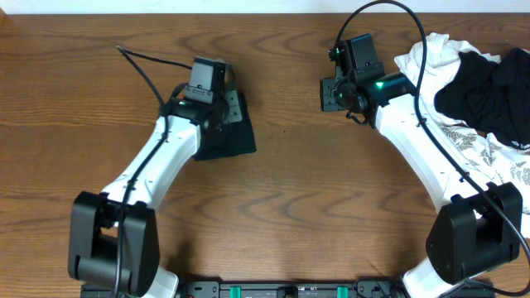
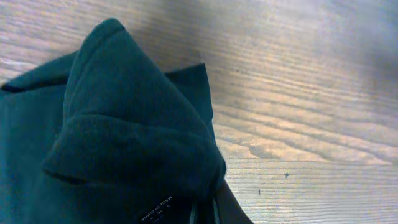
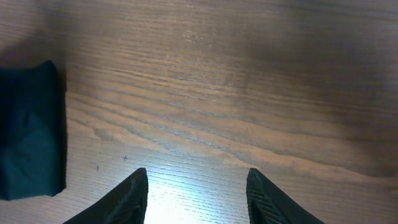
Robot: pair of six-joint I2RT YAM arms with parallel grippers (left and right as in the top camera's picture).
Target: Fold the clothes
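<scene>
A dark folded garment (image 1: 233, 141) lies on the wooden table left of centre. My left gripper (image 1: 230, 109) sits at its far edge. In the left wrist view the garment (image 2: 124, 143) is bunched up into a raised fold, and the left gripper (image 2: 205, 214) is shut on its cloth beside a small label. My right gripper (image 1: 330, 93) is open and empty over bare wood, apart from the garment. In the right wrist view its fingers (image 3: 196, 177) frame bare table, with the dark garment (image 3: 28, 146) at the left edge.
A pile of clothes lies at the far right: a white shirt (image 1: 431, 56), a black garment (image 1: 489, 91) on top, and a white patterned cloth (image 1: 480, 153). A thin black cable (image 1: 141, 58) loops above the table at the back left.
</scene>
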